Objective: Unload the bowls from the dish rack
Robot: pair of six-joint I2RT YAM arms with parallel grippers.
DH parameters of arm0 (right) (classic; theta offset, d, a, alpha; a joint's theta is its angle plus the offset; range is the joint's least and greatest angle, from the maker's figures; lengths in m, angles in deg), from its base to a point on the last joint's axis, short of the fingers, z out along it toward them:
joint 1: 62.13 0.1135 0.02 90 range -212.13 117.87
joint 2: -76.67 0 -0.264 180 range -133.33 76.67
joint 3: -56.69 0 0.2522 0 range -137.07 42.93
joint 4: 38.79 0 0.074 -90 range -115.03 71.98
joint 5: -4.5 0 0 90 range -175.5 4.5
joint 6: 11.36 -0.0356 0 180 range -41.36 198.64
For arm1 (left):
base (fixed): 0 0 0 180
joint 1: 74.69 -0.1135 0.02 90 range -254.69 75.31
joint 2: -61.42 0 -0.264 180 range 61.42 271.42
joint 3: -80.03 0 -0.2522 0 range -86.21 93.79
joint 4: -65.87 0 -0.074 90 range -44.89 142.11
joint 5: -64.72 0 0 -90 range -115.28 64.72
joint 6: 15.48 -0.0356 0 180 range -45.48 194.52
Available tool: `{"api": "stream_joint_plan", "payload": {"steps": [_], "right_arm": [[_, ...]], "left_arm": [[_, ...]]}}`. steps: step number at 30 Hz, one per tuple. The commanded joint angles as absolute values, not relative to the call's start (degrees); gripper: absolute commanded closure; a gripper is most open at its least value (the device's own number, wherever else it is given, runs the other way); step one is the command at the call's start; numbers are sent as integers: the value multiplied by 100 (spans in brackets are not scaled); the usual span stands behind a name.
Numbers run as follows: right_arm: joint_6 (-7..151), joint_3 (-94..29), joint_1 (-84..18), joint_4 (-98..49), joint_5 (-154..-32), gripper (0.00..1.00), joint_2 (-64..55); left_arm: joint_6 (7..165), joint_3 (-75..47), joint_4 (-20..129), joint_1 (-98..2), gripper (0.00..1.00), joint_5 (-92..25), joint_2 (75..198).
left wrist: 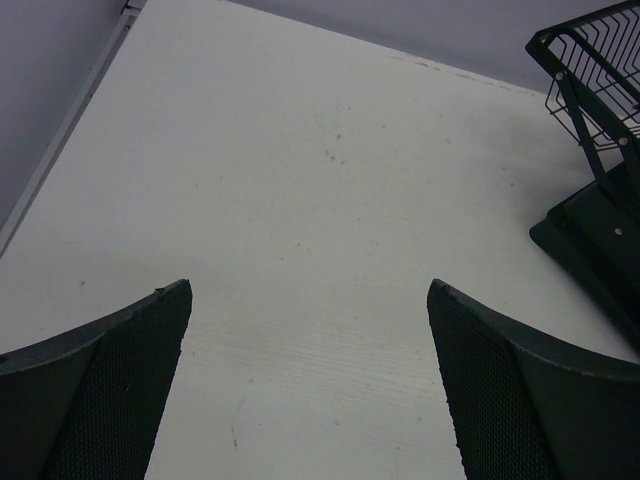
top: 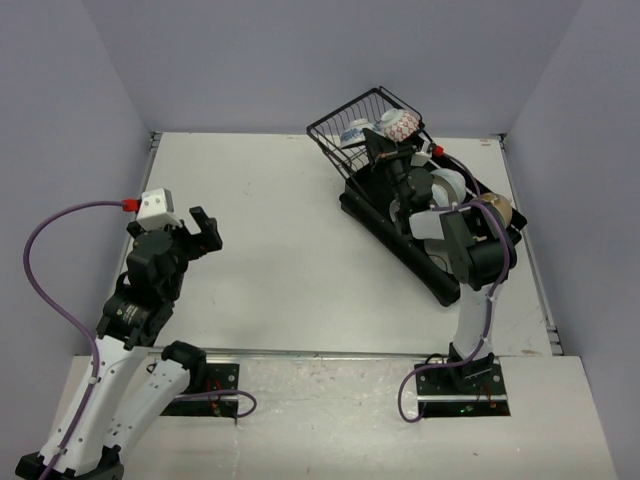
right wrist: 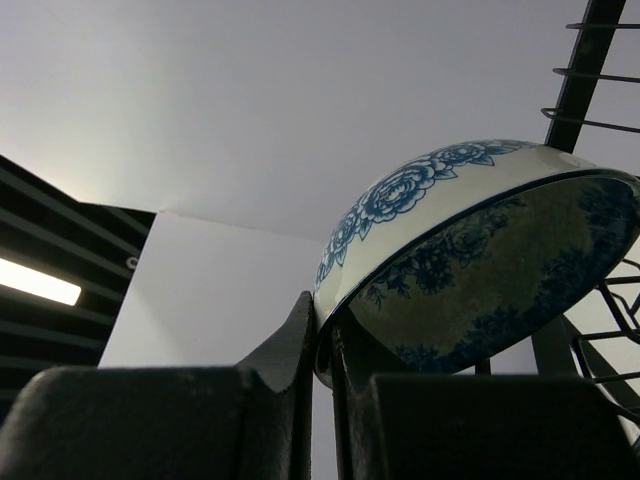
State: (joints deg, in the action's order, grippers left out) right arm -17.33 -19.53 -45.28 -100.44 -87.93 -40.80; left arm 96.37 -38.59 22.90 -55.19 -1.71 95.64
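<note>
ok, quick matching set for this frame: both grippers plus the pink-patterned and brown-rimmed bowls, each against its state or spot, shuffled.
Things:
1. left gripper
2. right gripper
3. pink-patterned bowl
4. brown-rimmed bowl

States or places:
A. shut on the blue-patterned bowl at its rim
B. in the tray, beside the elbow of the right arm
C. open above the table
D. at the wire basket end, not gripped

Pairs: 1-C, 2-A, 3-D, 4-B
</note>
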Motion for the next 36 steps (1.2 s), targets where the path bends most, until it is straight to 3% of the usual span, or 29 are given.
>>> {"api": "stream_joint_plan", "payload": {"steps": [1,10,17,36], "right_arm": [[-1604,-2052,-4622,-10614,-9279,100,-4365],[-1041,-2975,-4692,-11152,-10043,100,-4400],[-451,-3064,-4701,-10458,-10369,100,-3864],[-311,-3195,-4674,-10475,-10975,100,-3354]], "left_arm": [[9562,-3822,2504,-5562,0,-137,9561],[9571,-3831,2513,-5571,0,-120,9535],[9571,-3831,2521,-5615,0,-181,9552],[9571,-3831,2522,-5676,0,-216,9587]]}}
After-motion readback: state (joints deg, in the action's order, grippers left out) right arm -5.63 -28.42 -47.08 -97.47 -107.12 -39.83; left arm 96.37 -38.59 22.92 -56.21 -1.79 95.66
